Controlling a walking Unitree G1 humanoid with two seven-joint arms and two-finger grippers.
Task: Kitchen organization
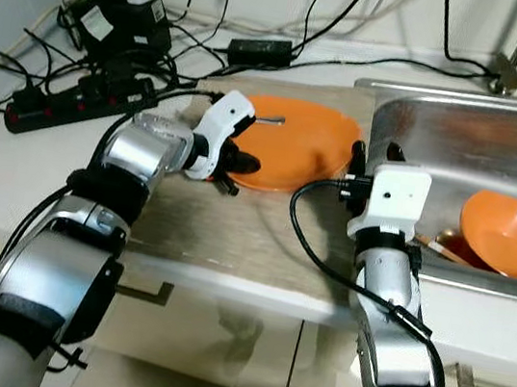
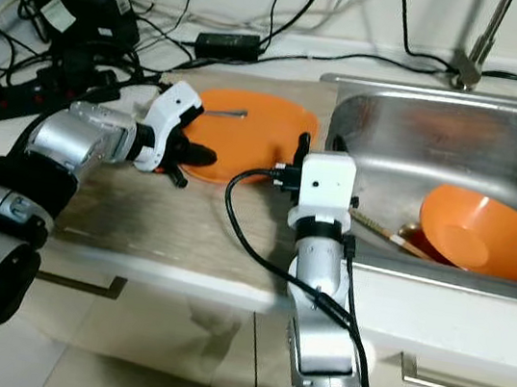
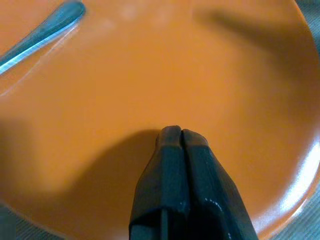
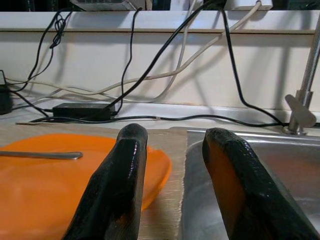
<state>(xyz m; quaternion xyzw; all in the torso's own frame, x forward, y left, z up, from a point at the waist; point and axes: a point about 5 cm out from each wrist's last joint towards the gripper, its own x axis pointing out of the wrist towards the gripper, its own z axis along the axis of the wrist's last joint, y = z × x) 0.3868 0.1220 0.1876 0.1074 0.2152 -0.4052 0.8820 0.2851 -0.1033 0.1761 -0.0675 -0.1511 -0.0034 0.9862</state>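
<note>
An orange plate (image 1: 310, 141) lies on the grey mat (image 1: 234, 224) beside the sink, with a metal utensil (image 1: 268, 118) resting on its far side. My left gripper (image 1: 248, 165) is shut, its fingertips (image 3: 175, 137) pressed together just over the plate's near part with nothing between them. My right gripper (image 4: 172, 150) is open, held about level at the sink's left rim between plate and basin. An orange bowl (image 1: 510, 236) sits tilted in the steel sink (image 1: 462, 136), with a wooden utensil (image 2: 380, 229) beside it.
A black power strip (image 1: 78, 100), adapters and tangled cables (image 1: 129, 18) crowd the counter's far left. The faucet (image 1: 514, 57) rises behind the sink. Cabinet drawers with handles (image 1: 492, 386) run below the counter edge.
</note>
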